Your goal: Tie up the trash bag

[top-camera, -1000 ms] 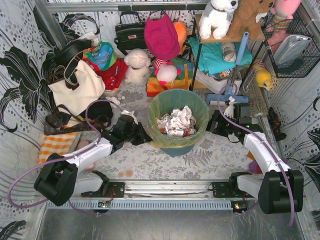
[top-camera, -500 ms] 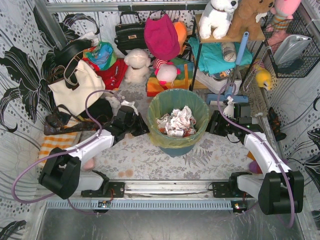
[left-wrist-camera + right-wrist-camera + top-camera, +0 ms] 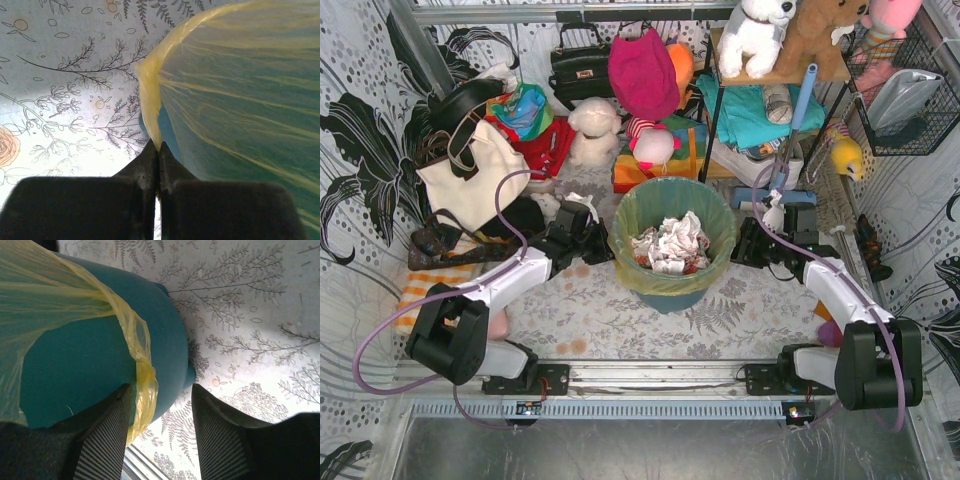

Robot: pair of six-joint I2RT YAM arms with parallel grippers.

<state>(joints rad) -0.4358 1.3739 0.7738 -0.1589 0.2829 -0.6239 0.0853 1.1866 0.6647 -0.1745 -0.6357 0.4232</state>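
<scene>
Two grippers flank the teal bin point(image 3: 90, 355) lined by the trash bag point(image 3: 149, 95): left gripper point(image 3: 158, 150) pinched shut on its overhang, right gripper point(image 3: 161, 390) half-open astride the opposite fold, holding nothing; thin film may slip or tear under pull.

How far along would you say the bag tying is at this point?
Early stage. Done: the left gripper is shut on a fold of the trash bag. In hand: the right gripper stands open around the opposite edge, not clamped. Left: pulling both edges off the teal bin, gathering and knotting them; the bag's mouth lies open.
</scene>
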